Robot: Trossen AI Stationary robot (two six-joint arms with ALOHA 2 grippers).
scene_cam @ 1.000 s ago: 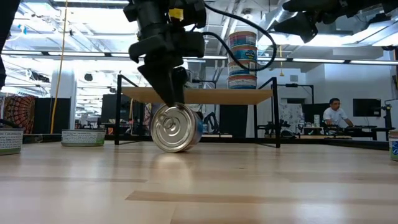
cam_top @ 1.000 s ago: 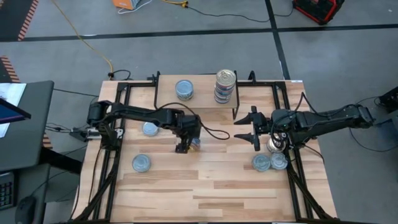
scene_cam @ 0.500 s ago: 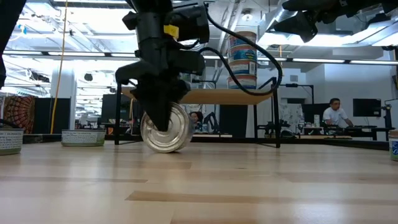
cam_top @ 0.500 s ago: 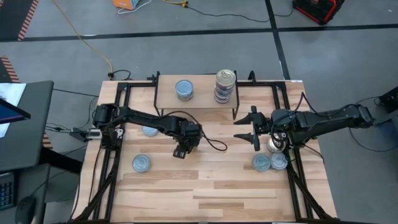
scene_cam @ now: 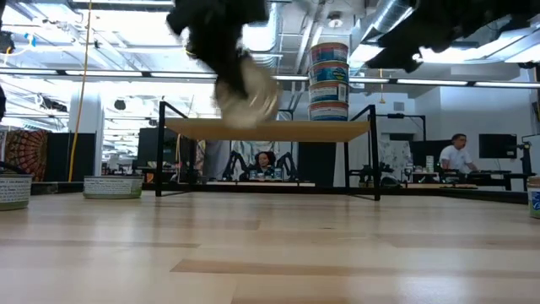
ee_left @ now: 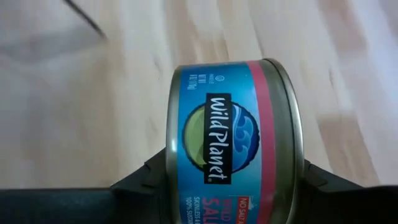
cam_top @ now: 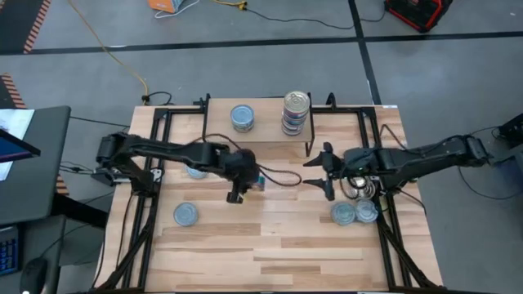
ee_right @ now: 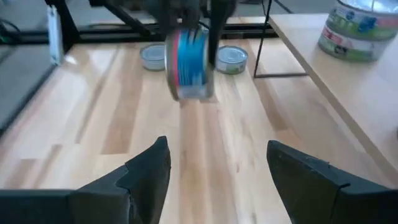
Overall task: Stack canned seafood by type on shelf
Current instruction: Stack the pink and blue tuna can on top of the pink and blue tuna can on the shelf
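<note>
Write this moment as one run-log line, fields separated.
left gripper: grips blue-labelled round metal tin, lifted off table | right gripper: open, waiting | small wooden shelf: tins stacked

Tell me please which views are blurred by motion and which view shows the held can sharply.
Low view: the left gripper and its can are smeared, lifted above the table. Right wrist view: the same can is blurred too, while the right gripper stands open and clear. Left wrist view: the can's blue label is readable, the wood behind it soft.
</note>
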